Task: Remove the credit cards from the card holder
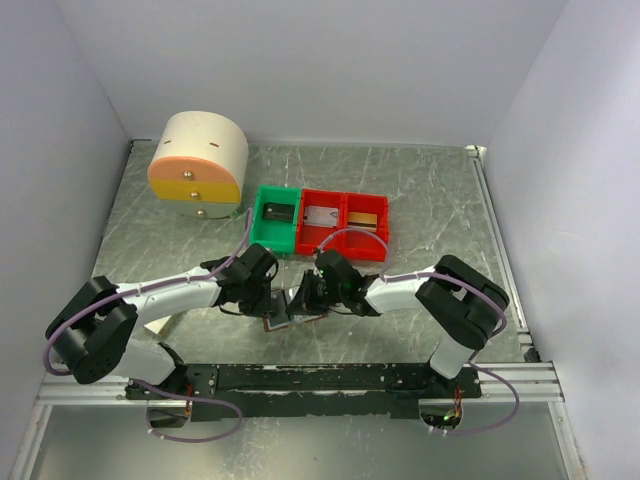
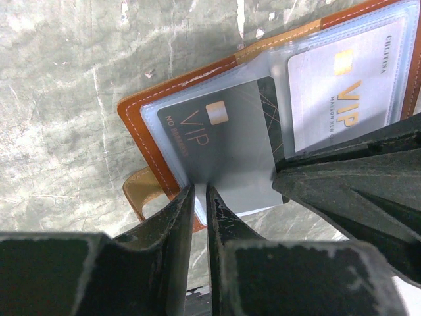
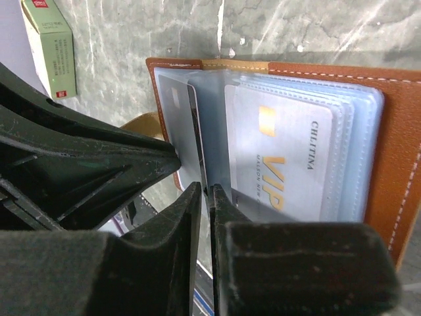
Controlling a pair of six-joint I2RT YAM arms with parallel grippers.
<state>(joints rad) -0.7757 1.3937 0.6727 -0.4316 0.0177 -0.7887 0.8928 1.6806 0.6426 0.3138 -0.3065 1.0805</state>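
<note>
The card holder (image 2: 141, 115) lies open on the table, brown leather with clear sleeves; in the top view only a brown bit (image 1: 272, 323) shows under the grippers. A black VIP card (image 2: 217, 131) sits in the front sleeve and a white VIP card (image 2: 345, 92) in a sleeve to the right of it. My left gripper (image 2: 199, 189) is part open at the lower edge of the black card's sleeve. My right gripper (image 3: 205, 189) is shut on the same sleeve page, where the dark card edge (image 3: 196, 125) runs between its fingers. I cannot tell whether the right one pinches the card or only the plastic. The white card also shows in the right wrist view (image 3: 283, 158).
A green bin (image 1: 262, 232) and a red two-part bin (image 1: 345, 242) stand just behind the grippers. A round drawer unit (image 1: 198, 160) is at the back left. A small pale box with red marks (image 3: 49, 46) lies near the holder. White walls enclose the table.
</note>
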